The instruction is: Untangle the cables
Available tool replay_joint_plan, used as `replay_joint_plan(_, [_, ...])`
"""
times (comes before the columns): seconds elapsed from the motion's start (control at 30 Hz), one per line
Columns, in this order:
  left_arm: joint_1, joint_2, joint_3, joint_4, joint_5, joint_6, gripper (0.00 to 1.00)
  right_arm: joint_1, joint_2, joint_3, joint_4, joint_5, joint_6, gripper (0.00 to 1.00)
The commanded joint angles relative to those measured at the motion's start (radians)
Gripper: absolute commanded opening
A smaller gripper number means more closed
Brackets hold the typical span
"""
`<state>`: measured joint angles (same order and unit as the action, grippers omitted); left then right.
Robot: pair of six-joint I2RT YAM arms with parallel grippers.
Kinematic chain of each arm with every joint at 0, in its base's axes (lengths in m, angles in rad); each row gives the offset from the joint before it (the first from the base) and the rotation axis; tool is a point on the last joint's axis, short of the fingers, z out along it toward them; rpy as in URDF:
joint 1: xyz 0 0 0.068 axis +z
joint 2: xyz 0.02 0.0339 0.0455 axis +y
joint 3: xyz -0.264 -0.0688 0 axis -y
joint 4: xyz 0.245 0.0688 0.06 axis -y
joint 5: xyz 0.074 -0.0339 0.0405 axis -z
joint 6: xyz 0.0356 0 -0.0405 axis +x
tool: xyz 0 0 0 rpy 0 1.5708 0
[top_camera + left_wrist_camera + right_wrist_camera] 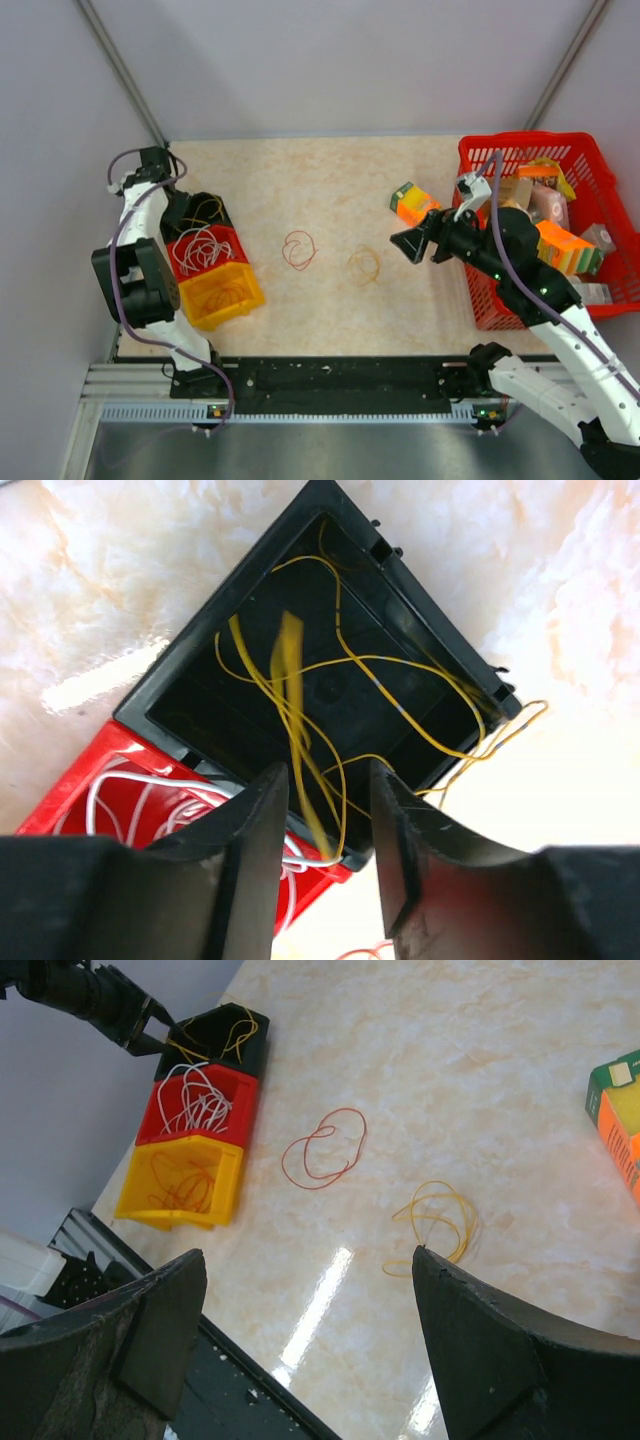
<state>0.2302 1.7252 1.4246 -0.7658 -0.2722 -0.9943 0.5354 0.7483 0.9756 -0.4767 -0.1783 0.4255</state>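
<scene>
Three bins (215,318) at left desk (330,180) edge, one red cable (299,250) and one orange cable (364,265) mid-desk, left fingers (255,860) parted, right fingers (470,1330) wide apart.

You've got five lots. Yellow cables (300,710) sit loosely coiled in the black bin (190,205) at the left edge, with one strand over its wall. White cables (203,250) are tangled in the red bin (236,240). Red-orange cables (180,1182) are in the yellow bin (250,290), towards the near-left corner. The red loop (299,249) and orange loop (364,264) lie flat mid-table, apart.

Robot lab cell: grey enclosure walls (60,120), aluminium mounting rail (330,385), marble-pattern table (330,180).
</scene>
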Motion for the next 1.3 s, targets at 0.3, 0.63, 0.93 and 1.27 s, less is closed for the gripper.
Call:
replay_joint_plan(0.3, [0.011, -0.173, -0.035, 0.037, 0.114, 0.005, 0.75, -0.009, 0.02, -0.055, 0.078, -0.046, 0.036, 0.82])
replay_joint_plan(0.63, [-0.181, -0.389, -0.177, 0.305, 0.651, 0.322, 0.73, -0.009, 0.23, -0.121, 0.075, -0.093, 0.013, 0.82])
replay_joint_plan(0.93, [-0.689, -0.431, -0.303, 0.514, 0.666, 0.526, 0.76, 0.096, 0.544, -0.114, 0.081, 0.057, 0.116, 0.76])
replay_joint_plan(1.27, [-0.732, -0.501, -0.361, 0.522, 0.639, 0.597, 0.76, 0.12, 0.669, -0.167, 0.234, 0.229, 0.37, 0.72])
